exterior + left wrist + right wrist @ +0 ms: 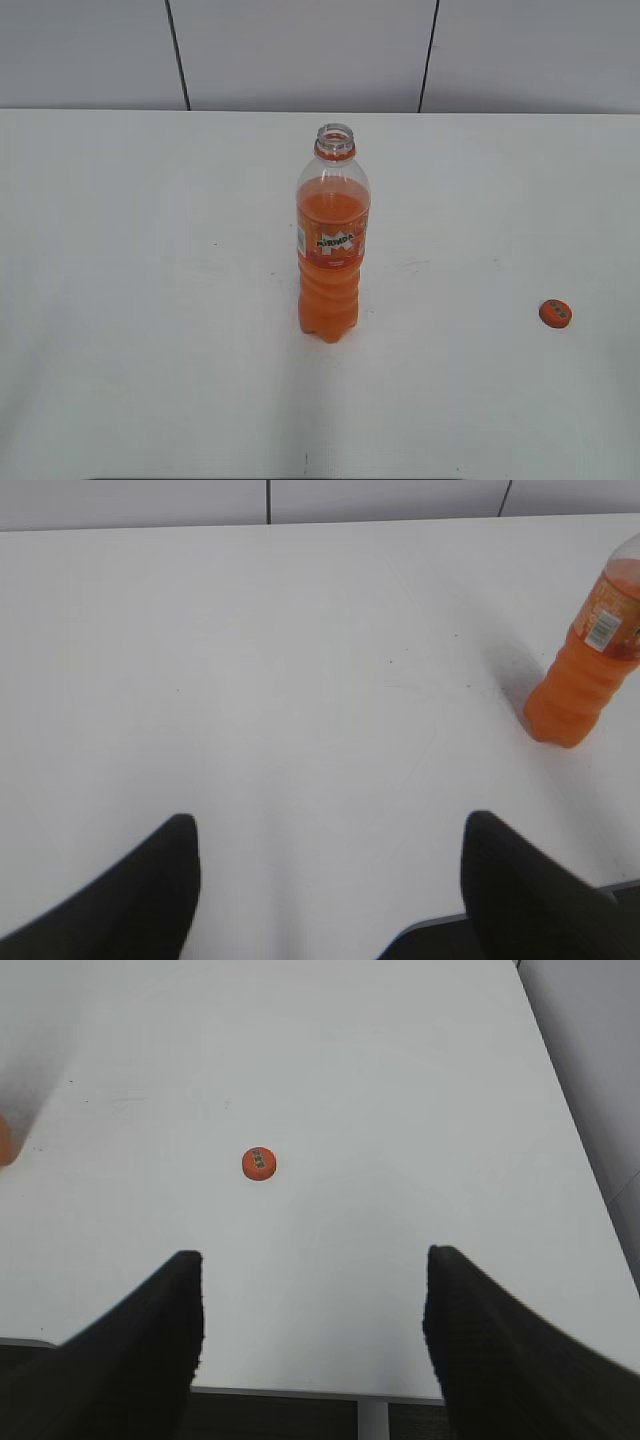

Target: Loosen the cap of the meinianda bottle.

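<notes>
The meinianda bottle (333, 245) stands upright mid-table, clear plastic with orange liquid, an orange label and an orange neck ring; its mouth is bare, no cap on it. Its lower body also shows at the right edge of the left wrist view as the bottle (588, 665). The small orange cap (555, 313) lies flat on the table far to the right, also seen as the cap (259, 1163) ahead of the right gripper. My left gripper (330, 835) is open over bare table near the front edge, well left of the bottle. My right gripper (313, 1270) is open and empty, short of the cap.
The white table (150, 300) runs back to a grey panelled wall (300, 50). Its front edge (300, 1392) lies just under the right fingers, its right edge (580, 1160) well to the right of the cap. Neither arm appears in the exterior view.
</notes>
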